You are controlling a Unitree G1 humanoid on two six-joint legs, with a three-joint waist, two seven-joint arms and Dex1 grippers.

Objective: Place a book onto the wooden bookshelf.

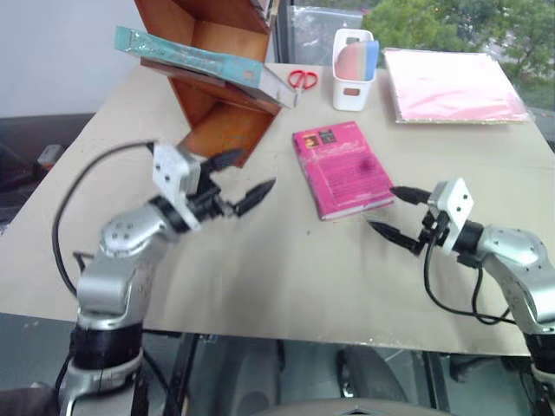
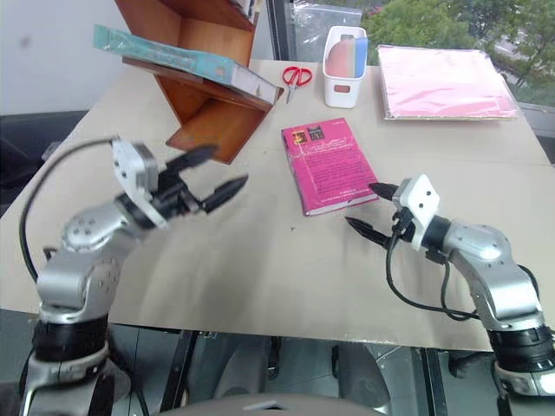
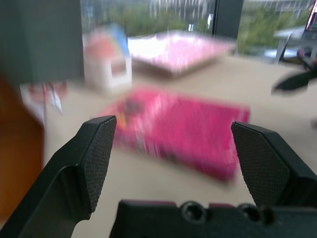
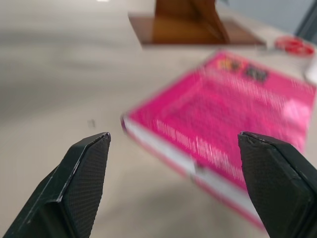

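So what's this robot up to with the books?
It's shelving books. A teal book already lies on a slanted board of the wooden shelf. Both tools, left and right, are open and empty, hovering over the table. A pink book lies flat between them, untouched.

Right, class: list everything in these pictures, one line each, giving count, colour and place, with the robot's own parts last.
Large teal-green patterned book: one, lying on a board of the shelf.
Reddish-brown wooden bookshelf: one, far left of table.
Magenta-pink book: one, flat, mid-table.
Red-handled scissors: one, beside the shelf.
White plastic holder: one, far edge, coloured items inside.
Flat pink folder: one, far right.
Beige table: one.
Left claw: black, open, above the table.
Right claw: black, open, by the pink book.
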